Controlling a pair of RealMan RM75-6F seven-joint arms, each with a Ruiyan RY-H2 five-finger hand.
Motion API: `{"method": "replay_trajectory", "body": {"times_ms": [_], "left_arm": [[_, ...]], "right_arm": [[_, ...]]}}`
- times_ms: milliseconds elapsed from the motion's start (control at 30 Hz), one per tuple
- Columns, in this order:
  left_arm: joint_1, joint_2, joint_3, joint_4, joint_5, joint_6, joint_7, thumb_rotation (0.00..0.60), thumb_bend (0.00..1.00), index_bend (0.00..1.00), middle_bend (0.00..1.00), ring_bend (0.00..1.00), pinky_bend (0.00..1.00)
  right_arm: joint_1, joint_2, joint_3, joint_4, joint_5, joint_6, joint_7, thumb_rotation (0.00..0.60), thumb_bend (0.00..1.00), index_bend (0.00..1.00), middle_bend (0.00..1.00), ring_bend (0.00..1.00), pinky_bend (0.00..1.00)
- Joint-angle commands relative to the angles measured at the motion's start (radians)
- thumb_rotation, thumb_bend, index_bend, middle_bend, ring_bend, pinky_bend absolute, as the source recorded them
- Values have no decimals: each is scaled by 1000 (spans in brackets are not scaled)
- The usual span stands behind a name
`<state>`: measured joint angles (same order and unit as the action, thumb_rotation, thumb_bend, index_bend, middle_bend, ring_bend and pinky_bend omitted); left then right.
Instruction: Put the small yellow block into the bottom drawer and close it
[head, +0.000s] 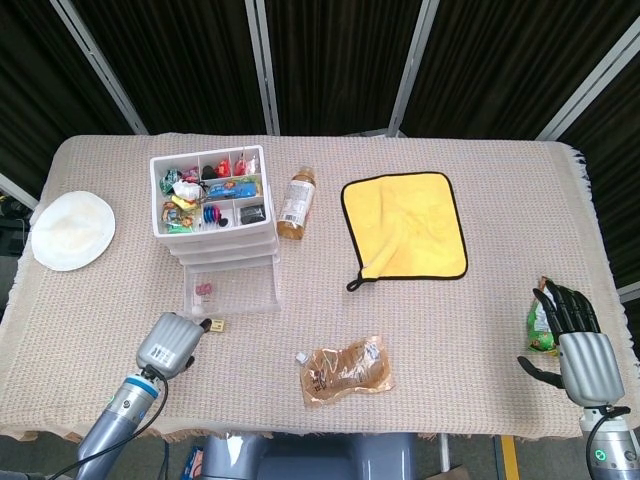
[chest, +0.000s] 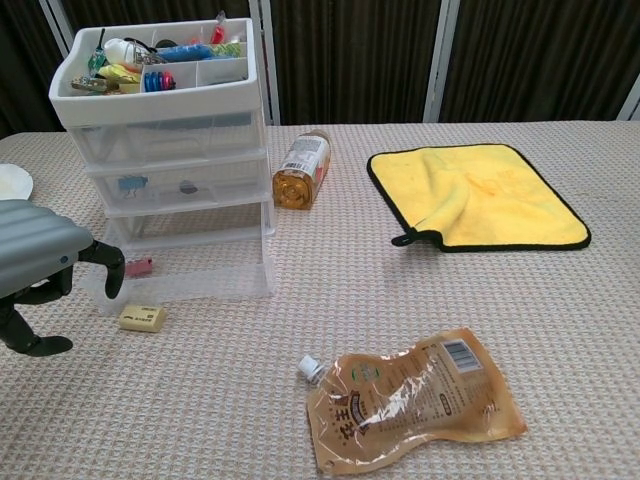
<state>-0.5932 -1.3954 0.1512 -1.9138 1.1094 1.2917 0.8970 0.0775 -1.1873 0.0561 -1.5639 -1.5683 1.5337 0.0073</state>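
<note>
1. Left robot hand (head: 170, 341) low over the table (head: 430, 310) near front-left edge, back of palm up, fingers curled downward w/ gaps between them, holding nothing.
2. In chest view, same left robot hand (chest: 35, 275) at far left, thumb hooked down, fingertips near table surface, not touching the block.
3. Small yellow block (head: 214, 325) lying flat on table, just beside left robot hand's fingers, just in front of the open bottom drawer (head: 232, 289); chest view shows block (chest: 142, 318) at drawer's front-left corner, outside it.
4. Bottom drawer pulled out from drawer unit (head: 212, 205), small pink item (head: 204, 289) inside.
5. Right robot hand (head: 575, 335) near front-right edge of table, palm down, fingers straight and spread, empty; beside a green packet (head: 541, 328).
6. Elsewhere: white plate (head: 72, 230) at left edge, bottle (head: 296, 202) lying beside drawer unit, yellow cloth (head: 404, 225) toward back-right, brown pouch (head: 346, 369) near front edge centre.
</note>
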Motion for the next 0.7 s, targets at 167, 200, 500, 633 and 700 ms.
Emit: {"method": "replay_trajectory", "body": {"times_ms": [167, 200, 500, 633, 700], "left_arm": [[-36, -41, -25, 70, -28, -52, 97, 600, 276, 375, 1000, 929, 661], [-41, -49, -27, 81, -29, -56, 115, 600, 278, 364, 1000, 929, 662], [-62, -96, -41, 106, -117, -99, 205, 600, 291, 279, 1000, 929, 661], [-66, -108, -41, 108, -144, -101, 233, 600, 294, 269, 1000, 930, 662], [-67, -114, -41, 110, -153, -101, 240, 600, 298, 268, 1000, 930, 662]], "right_arm": [[1, 1, 1, 0, 1, -2, 2, 600, 53, 77, 0, 0, 0], [1, 1, 0, 0, 1, -2, 3, 600, 53, 77, 0, 0, 0], [1, 3, 1, 2, 1, -2, 11, 600, 53, 77, 0, 0, 0], [1, 4, 0, 2, 1, -3, 12, 600, 53, 77, 0, 0, 0], [1, 4, 0, 1, 1, -4, 12, 600, 53, 77, 0, 0, 0]]}}
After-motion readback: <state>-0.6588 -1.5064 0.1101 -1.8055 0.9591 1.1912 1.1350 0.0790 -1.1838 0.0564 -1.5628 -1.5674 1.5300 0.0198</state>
